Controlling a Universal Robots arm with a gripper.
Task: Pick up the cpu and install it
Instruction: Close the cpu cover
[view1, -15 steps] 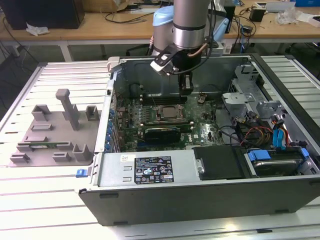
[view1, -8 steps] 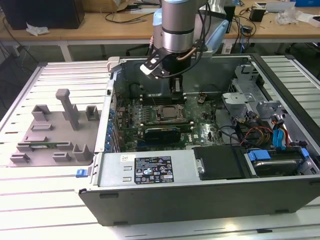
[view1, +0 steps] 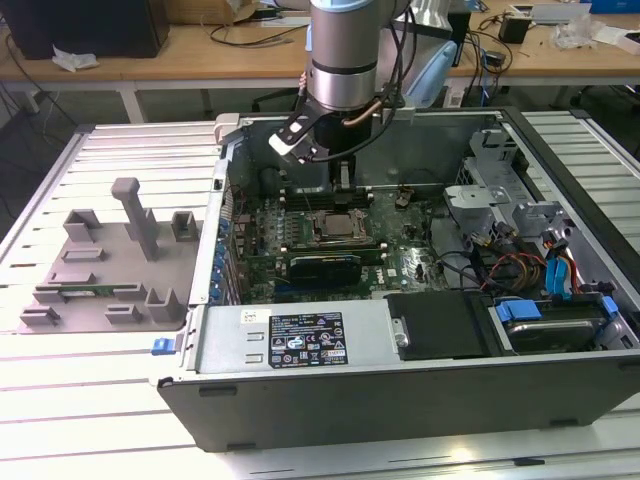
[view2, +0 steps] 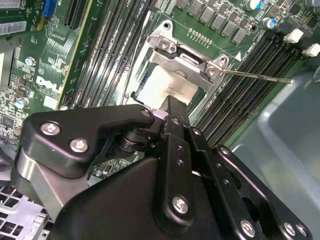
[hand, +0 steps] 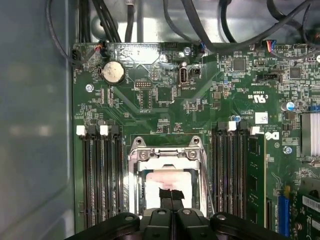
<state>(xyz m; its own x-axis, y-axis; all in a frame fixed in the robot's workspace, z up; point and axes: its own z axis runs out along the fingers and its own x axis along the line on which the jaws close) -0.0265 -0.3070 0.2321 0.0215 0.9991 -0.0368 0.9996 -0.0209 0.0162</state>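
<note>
The cpu (hand: 167, 181) is a pale silver square lying flat inside the metal-framed socket (hand: 136, 172) on the green motherboard (hand: 165, 115). In the second wrist view the cpu (view2: 162, 87) sits just past my black fingers (view2: 176, 114), below the socket's steel clamp plate (view2: 186, 56). My gripper (hand: 171, 194) hangs directly over the cpu with its two fingertips pressed together and nothing between them. Whether they touch the chip cannot be told. In the exterior view the gripper (view1: 345, 183) is inside the open computer case, a little above the socket (view1: 336, 228).
A thin lever rod (view2: 260, 76) sticks out from the socket. Memory slots (hand: 100, 175) flank it, one holding a green stick (hand: 256, 175). The case walls (view1: 205, 250), a power supply (view1: 290, 340) and cables (view1: 520, 265) surround the board. A grey fixture tray (view1: 110, 265) lies on the exterior view's left.
</note>
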